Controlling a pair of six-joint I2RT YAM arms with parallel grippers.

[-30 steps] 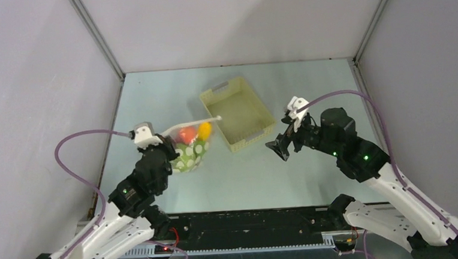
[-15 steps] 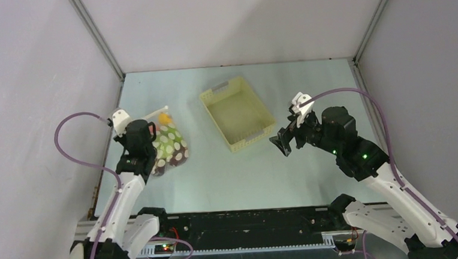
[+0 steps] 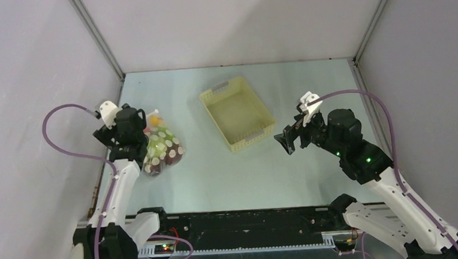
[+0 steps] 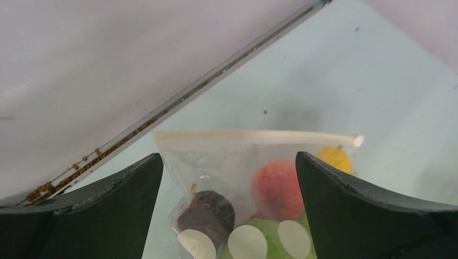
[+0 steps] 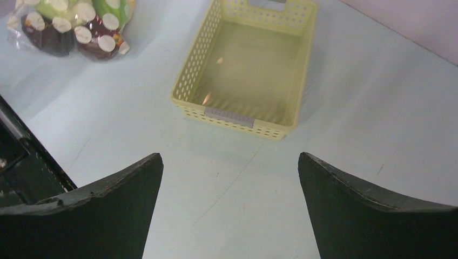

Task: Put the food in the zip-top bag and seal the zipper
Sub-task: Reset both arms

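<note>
Left jaws: spread wide, nothing gripped. Both dark fingers (image 4: 81, 216) are seen at the lower corners of the left wrist view, with a broad gap between them. Straight ahead of that gap, apart from both fingers, the zip-top bag (image 4: 227, 162) is laid on the pale surface (image 4: 378, 81). The zipper (image 4: 254, 134) is seen as one pale strip along the bag's edge farthest from the jaws. Whether it is pressed shut cannot be told.

The food is noted inside the bag:
- a dark red apple (image 4: 208, 210) toward the left finger
- a peach (image 4: 278, 186) in the middle
- a small yellow round one at the right end, just under the zipper
- a pale green round one (image 4: 267, 226) nearest the jaws, partly masked by white dots

Right jaws: likewise spread wide, nothing gripped. Ahead of their gap and well apart from it, a pale yellow slotted basket (image 5: 194, 75) is set on the surface, and its whole floor is visible. Farther out, to the left of these jaws, the bag is seen again. In the top view the basket is placed between the right jaws and the bag.
</note>
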